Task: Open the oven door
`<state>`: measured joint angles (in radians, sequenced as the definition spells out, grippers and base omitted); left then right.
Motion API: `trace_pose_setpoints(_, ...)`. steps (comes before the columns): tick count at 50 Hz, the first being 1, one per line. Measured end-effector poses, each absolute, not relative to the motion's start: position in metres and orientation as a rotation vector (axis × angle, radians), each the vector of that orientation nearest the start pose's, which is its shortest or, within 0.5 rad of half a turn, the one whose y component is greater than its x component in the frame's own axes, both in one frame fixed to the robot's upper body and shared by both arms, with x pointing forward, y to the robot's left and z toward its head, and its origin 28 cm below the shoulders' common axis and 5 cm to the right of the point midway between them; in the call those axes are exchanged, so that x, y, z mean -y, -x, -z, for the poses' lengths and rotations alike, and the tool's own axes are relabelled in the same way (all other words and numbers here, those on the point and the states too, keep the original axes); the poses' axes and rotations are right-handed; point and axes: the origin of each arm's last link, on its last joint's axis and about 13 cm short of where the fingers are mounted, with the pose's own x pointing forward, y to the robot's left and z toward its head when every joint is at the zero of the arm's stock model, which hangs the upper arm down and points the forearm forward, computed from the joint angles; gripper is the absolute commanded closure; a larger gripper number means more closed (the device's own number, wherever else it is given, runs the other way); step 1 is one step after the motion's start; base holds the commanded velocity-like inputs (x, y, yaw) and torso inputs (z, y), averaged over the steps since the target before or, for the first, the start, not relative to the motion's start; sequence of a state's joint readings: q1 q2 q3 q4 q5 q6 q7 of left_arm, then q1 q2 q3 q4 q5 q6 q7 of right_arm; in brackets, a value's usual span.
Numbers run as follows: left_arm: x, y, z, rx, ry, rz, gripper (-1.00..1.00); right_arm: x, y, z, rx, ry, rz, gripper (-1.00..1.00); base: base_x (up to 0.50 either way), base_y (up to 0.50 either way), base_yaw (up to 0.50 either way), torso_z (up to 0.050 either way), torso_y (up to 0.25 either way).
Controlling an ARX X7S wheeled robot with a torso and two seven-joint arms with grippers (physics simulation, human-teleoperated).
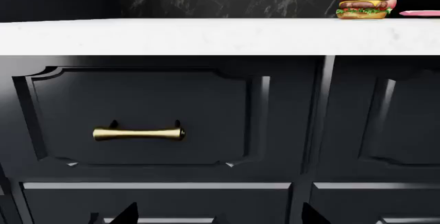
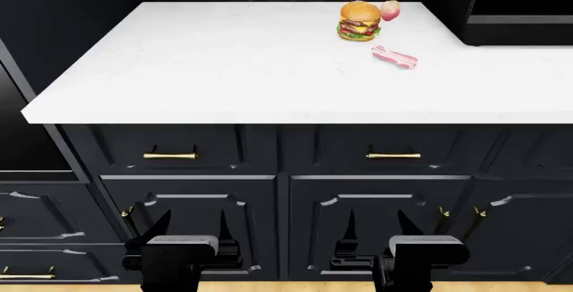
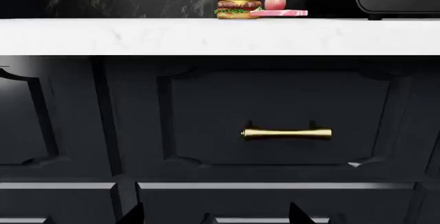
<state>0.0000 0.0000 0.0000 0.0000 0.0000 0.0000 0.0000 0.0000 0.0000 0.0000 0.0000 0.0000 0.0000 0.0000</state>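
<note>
While both arms hang low before the dark panelled cabinet fronts (image 2: 192,148), the left gripper (image 2: 182,223) and right gripper (image 2: 385,223) show black fingertips spread apart, holding nothing. Each faces a drawer with a slim brass handle (image 1: 139,133), the right one's at (image 3: 286,133). Above, the white stone countertop (image 2: 224,64) carries a layered burger (image 2: 359,21), a pink peach (image 2: 390,10) just beside it, and a pink bacon strip (image 2: 395,57) near. A black boxy appliance (image 2: 519,10) sits at the far right. The oven door cannot be made out with certainty; a glossy black surface (image 2: 23,137) at the far left edge may be it.
</note>
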Motion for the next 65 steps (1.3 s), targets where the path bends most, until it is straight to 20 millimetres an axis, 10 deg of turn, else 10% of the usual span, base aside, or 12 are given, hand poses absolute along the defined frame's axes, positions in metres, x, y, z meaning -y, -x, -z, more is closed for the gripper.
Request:
trace_pose_setpoints(20,-0.205,-0.208,-0.017,0.015,0.001,0.004,-1.0,0.097,-0.207,-0.017,0.018,0.013,-0.006,-1.0,0.0,0.0,0.0,0.0,0.0)
trace_pose_setpoints(65,-0.216,-0.173,-0.095,0.337,-0.135,-0.047,-1.0,0.119,-0.185,-0.095,0.361,-0.095,0.053,-1.0,0.0,0.0,0.0,0.0,0.0)
